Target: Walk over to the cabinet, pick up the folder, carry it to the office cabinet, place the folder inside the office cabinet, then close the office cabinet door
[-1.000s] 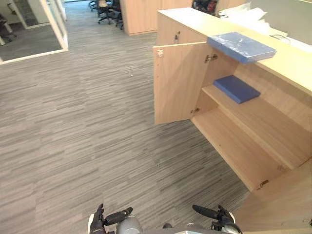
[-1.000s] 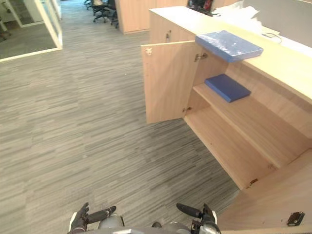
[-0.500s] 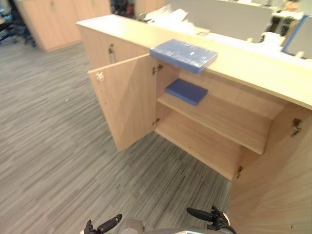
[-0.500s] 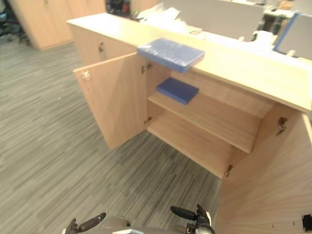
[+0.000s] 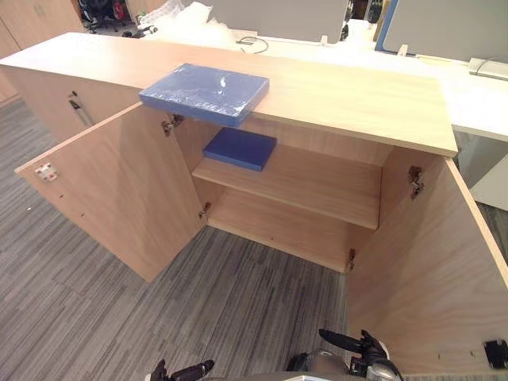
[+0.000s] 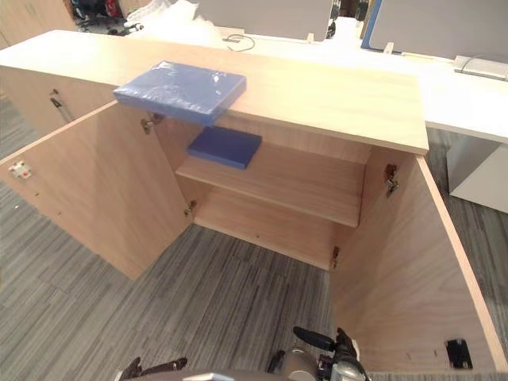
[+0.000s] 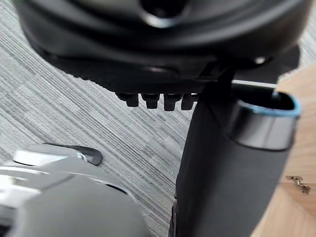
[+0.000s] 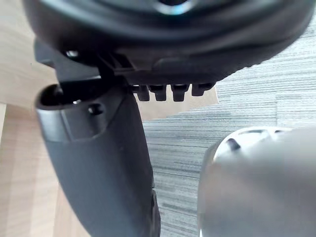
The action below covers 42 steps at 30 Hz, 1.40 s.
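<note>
Folder: a blue folder [image 5: 205,92] in clear film is seen lying flat on the top surface [image 5: 341,95] of the cabinet [image 5: 294,238], towards its left end. One corner juts out past the front edge, and the folder is touched by neither hand.

Cabinet: it is shown wide open, low and of pale wood. The left door [image 5: 119,198] is swung out over the floor [image 5: 71,317], and the right door [image 5: 429,278] is swung out on the other side.

Shelf: a darker folder [image 5: 240,148] is seen flat on the left end of the inner shelf [image 5: 317,186], right below the overhanging blue one. The compartment under the shelf is seen bare.

Left hand: the left hand [image 5: 181,371] is held low at the near edge of the head view, well apart from the cabinet. Its fingers [image 7: 150,100] are loose, its thumb [image 7: 232,168] is stuck out, and nothing is held.

Right hand: the right hand [image 5: 357,349] is held low beside the right door. Its fingers [image 8: 163,91] are relaxed, its thumb [image 8: 98,163] is out, and nothing is gripped.
</note>
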{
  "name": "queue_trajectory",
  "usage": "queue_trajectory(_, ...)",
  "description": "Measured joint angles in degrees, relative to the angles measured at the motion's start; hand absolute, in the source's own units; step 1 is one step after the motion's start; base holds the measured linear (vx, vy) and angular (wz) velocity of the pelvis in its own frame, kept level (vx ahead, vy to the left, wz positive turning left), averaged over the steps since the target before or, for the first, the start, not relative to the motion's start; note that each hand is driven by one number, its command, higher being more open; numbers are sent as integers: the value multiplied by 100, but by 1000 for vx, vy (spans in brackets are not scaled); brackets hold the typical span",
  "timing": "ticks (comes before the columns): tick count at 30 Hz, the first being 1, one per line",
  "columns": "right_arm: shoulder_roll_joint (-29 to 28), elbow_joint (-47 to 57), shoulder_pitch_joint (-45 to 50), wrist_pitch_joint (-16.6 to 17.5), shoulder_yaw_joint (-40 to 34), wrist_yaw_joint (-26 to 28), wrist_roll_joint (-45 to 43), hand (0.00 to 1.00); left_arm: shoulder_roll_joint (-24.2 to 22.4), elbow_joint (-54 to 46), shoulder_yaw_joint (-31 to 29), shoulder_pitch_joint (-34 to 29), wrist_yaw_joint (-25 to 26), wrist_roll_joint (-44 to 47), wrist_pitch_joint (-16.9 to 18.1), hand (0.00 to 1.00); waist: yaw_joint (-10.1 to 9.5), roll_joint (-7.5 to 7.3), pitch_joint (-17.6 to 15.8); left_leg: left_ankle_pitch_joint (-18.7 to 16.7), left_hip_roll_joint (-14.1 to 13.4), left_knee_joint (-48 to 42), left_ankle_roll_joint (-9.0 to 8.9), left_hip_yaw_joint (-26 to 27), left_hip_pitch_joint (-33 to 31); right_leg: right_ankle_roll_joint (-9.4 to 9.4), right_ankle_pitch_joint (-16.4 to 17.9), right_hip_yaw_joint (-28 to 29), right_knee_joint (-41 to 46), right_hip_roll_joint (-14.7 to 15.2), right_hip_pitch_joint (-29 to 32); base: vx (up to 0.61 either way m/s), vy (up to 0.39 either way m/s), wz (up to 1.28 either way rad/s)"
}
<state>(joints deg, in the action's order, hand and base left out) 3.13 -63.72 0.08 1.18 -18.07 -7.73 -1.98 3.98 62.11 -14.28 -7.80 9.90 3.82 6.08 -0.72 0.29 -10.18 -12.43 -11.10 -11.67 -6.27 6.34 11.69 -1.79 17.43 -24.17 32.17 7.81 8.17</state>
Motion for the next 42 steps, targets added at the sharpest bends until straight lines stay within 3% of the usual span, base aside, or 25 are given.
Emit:
queue_trajectory(2,-45,65,56,-36,-97,2,-42,100,-38,-223,-132,-4,10,5,8,100,100,-24,-12,-82,-250,-1752,-70,-390,-829,0,96,-205,-370,-219,-323,276,-298,31)
queue_trajectory(3,-26,173,141,-49,-89,-4,-43,100,-109,-424,-295,-25,15,23,9,100,72,61,-2,42,-436,-3418,-110,-701,-1552,-38,78,-261,-645,-488,-627,192,-161,6)
queue_trajectory(5,-28,203,230,-55,-44,-38,-63,100,-140,-518,-327,-107,31,145,6,100,-34,77,3,33,-577,-5059,-115,-738,-2226,-176,44,-246,-1019,-814,-1099,293,-129,-18)
queue_trajectory(7,-55,152,249,-70,-7,-53,-115,100,-107,-636,-312,-76,19,252,28,100,-104,-48,4,-27,-523,-5208,-12,-452,-2570,-199,28,-185,-1349,-901,-1422,307,-76,-18)
queue_trajectory(10,-73,10,169,-103,132,-111,-265,100,-106,-690,-491,-39,30,304,57,100,-221,-190,-79,-299,-388,-4602,29,-132,-2755,-176,-39,151,-1655,-866,-1753,314,16,-51)
queue_trajectory(13,-175,-117,50,-110,130,-126,-274,100,-113,-685,-520,-27,86,349,74,100,-234,-275,-140,-345,53,-2908,111,-331,-2825,-48,-97,534,-1728,-663,-1945,346,187,-75)
queue_trajectory(14,-199,-109,57,-105,126,-123,-302,100,-112,-656,-519,-35,128,351,76,100,-232,-235,-120,17,189,-2095,257,-591,-2813,135,-95,628,-1722,-626,-2008,266,206,-63)
queue_trajectory(15,-158,-89,90,-100,119,-124,-315,100,-177,-576,-516,-45,147,357,83,100,-236,-92,-49,677,251,-1498,388,-816,-2776,292,-74,696,-1727,-684,-2054,404,324,-57)
queue_trajectory(16,-187,-125,98,-102,103,-126,-324,100,-106,-388,-508,15,98,415,74,100,-217,-132,-19,844,393,-1459,89,-963,-2728,460,-4,755,-1747,-584,-2160,341,237,-21)
queue_trajectory(18,-328,-134,139,-102,99,-112,-308,100,53,-318,-451,30,74,438,81,100,-199,-404,86,855,655,-1177,168,-877,-2541,613,-110,764,-1664,-229,-2123,315,187,-2)
queue_trajectory(19,-382,-149,134,-101,64,-92,-308,100,79,-259,-437,30,40,449,79,100,-221,-421,101,849,723,-1070,196,-824,-2386,665,-236,822,-1575,-128,-2134,241,162,-10)
queue_trajectory(24,-377,-127,121,-103,-55,59,-224,100,148,53,-211,7,-182,443,-30,100,-210,-352,160,1022,954,-341,417,-508,-1808,700,-356,1084,-1594,184,-2118,96,88,-24)
queue_trajectory(27,-249,-131,191,-123,-125,97,-145,100,120,102,-179,-5,-303,449,-37,100,-181,-221,214,1395,1082,378,468,-445,-1629,740,-378,1148,-1472,329,-1885,-26,-26,-10)
queue_trajectory(31,-162,-100,201,-194,-219,126,-144,100,84,126,-175,-53,-410,704,-36,100,-177,-179,170,1659,1186,1051,514,-456,-1175,738,-380,1185,-619,524,-1605,-20,7,1)
queue_trajectory(33,-159,6,233,-197,-207,156,-139,100,75,122,-171,-93,-560,1104,-35,100,-176,-214,151,1660,1279,1171,516,-523,-982,624,-451,1183,107,701,-1374,-62,71,6)
queue_trajectory(34,-169,92,274,-193,-147,175,-137,100,63,117,-169,-122,-618,1311,-34,100,-173,-206,153,1660,1288,1256,516,-540,-915,462,-577,1172,427,726,-1226,-65,77,5)
queue_trajectory(36,-195,179,305,-188,-44,236,-27,100,53,73,-162,-215,-684,1612,-33,100,-167,-188,199,1659,1273,1405,516,-590,-835,437,-726,1162,622,727,-1112,-54,47,3)
queue_trajectory(38,-234,228,307,-162,172,262,52,100,55,35,-163,-260,-724,1864,-32,100,-156,-212,224,1664,1235,1447,525,-725,-858,487,-587,1154,500,623,-1112,-72,-6,-2)
queue_trajectory(40,-249,231,299,-100,366,281,90,100,55,27,-58,-252,-758,2125,-32,100,-151,-199,223,1714,1150,1350,573,-882,-959,548,-233,1168,-45,345,-1136,-84,-67,-3)
queue_trajectory(42,-248,238,322,-69,543,287,117,100,118,1,-50,-263,-848,2287,-33,100,-140,-330,243,1725,1215,1231,481,-1015,-1100,494,-195,1095,-1253,80,-1360,-54,-153,22)
